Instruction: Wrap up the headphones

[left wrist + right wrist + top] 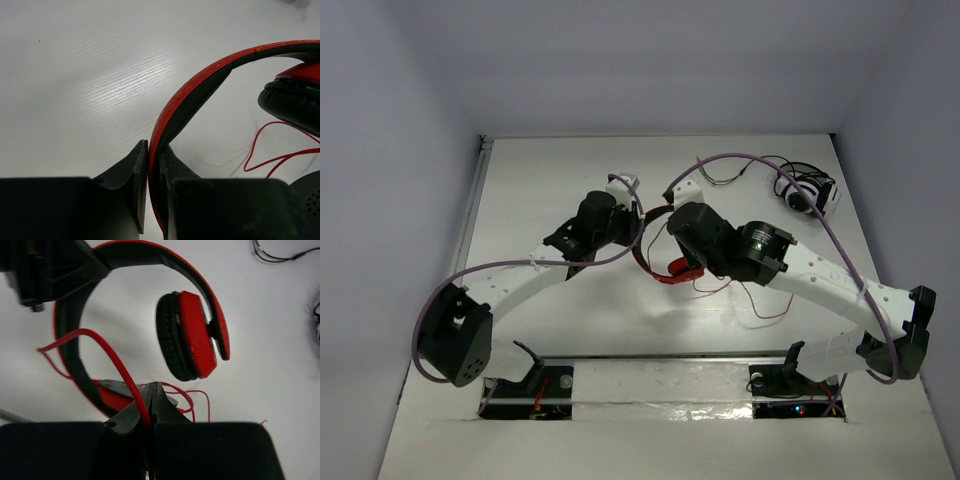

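The red headphones [665, 268] are held off the white table between my two arms. My left gripper [154, 147] is shut on the red-and-black headband [200, 85]; one earcup [295, 95] with its black pad hangs to the right of it. My right gripper [152, 387] is shut on the thin red cable [112, 357], which runs up from the jaws and loops over the headband [70, 340]. An earcup [192, 335] hangs just beyond the right gripper. In the top view the left gripper [632, 232] and the right gripper [670, 240] are close together, and loose cable [760, 305] trails on the table.
Smaller white and black headphones [807, 190] lie at the back right with their dark cable [740, 172] spread leftward. That cable also shows in the right wrist view [272, 255]. Grey walls stand on three sides of the table [550, 170].
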Controlling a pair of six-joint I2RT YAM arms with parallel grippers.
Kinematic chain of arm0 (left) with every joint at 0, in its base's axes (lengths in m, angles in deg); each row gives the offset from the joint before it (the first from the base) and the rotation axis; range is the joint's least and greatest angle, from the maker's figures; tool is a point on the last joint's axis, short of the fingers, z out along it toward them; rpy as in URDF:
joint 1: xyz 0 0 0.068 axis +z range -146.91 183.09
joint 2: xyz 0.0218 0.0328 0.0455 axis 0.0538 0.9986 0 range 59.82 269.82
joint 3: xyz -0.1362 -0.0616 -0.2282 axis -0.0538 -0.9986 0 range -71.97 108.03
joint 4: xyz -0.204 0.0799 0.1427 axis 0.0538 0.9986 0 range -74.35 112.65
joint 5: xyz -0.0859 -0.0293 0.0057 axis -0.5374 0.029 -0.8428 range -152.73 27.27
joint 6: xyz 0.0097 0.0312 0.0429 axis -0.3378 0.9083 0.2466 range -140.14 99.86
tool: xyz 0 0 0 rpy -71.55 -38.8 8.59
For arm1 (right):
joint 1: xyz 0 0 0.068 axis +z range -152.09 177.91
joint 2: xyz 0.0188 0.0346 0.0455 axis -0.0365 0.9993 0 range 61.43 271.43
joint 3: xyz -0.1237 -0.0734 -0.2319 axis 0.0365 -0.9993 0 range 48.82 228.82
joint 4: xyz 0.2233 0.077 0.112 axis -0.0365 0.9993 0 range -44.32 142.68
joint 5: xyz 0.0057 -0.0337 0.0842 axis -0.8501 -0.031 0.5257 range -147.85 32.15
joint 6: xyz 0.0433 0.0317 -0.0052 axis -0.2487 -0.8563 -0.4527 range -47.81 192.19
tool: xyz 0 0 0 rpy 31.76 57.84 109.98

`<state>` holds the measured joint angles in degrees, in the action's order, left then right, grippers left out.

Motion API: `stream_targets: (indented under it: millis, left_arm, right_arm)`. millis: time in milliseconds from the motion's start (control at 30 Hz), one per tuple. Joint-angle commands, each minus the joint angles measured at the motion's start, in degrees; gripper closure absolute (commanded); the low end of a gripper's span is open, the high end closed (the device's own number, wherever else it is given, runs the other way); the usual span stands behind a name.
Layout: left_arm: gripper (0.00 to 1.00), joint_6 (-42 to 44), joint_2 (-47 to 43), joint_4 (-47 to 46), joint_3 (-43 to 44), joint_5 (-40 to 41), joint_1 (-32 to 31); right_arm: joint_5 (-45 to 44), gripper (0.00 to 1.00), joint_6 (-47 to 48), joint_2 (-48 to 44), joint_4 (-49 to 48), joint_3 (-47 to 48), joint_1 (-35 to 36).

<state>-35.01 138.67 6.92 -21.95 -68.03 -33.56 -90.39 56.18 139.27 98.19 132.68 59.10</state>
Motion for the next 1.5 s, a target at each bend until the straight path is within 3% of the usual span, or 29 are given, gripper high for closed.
stream_targets:
  millis: [0, 167, 333, 467, 667, 1033, 1267, 1367, 1467]
  left_arm:
    - [1.00, -1.30, -4.67, -1.23, 2.53, -3.32, -0.10]
    - [1.00, -1.04, -5.19, 5.12, 7.02, -7.44, -0.10]
    - [1.00, 0.28, -6.51, 12.77, 9.22, -6.65, -0.10]
    - [1.00, 1.07, -6.87, 14.09, 9.22, -11.74, -0.70]
    - [1.00, 3.18, -4.14, 19.54, 12.12, -10.43, -1.24]
    - [1.00, 3.98, -9.94, 12.87, 11.95, -25.35, -1.77]
    - [1.00, 3.10, -13.37, 9.70, 12.91, -30.29, -1.77]
    - [1.00, 1.43, -14.24, 7.69, 12.30, -28.11, -1.77]
    - [1.00, -0.15, -15.56, 5.49, 11.86, -26.96, -1.77]
  right_arm:
    - [-6.57, 1.00, 1.07, -2.78, -1.61, -1.59, -1.51]
    - [-10.96, 1.00, 2.03, -3.66, -4.08, -2.47, -3.80]
    - [-16.24, 1.00, 2.03, -4.98, -6.45, -2.64, -5.02]
    - [-15.72, 0.99, 3.70, -5.51, -9.44, -3.17, -6.17]
    - [-14.23, 0.98, 4.84, -5.07, -10.41, -1.50, -7.48]
    - [-3.60, 0.95, 4.85, -5.59, -16.82, -5.89, -11.35]
    - [3.26, 0.91, 4.67, -6.30, -19.02, -8.18, -12.85]
    - [3.18, 0.86, 3.45, -6.91, -19.11, -8.62, -12.85]
    - [3.62, 0.74, 2.57, -9.19, -20.78, -10.63, -12.85]
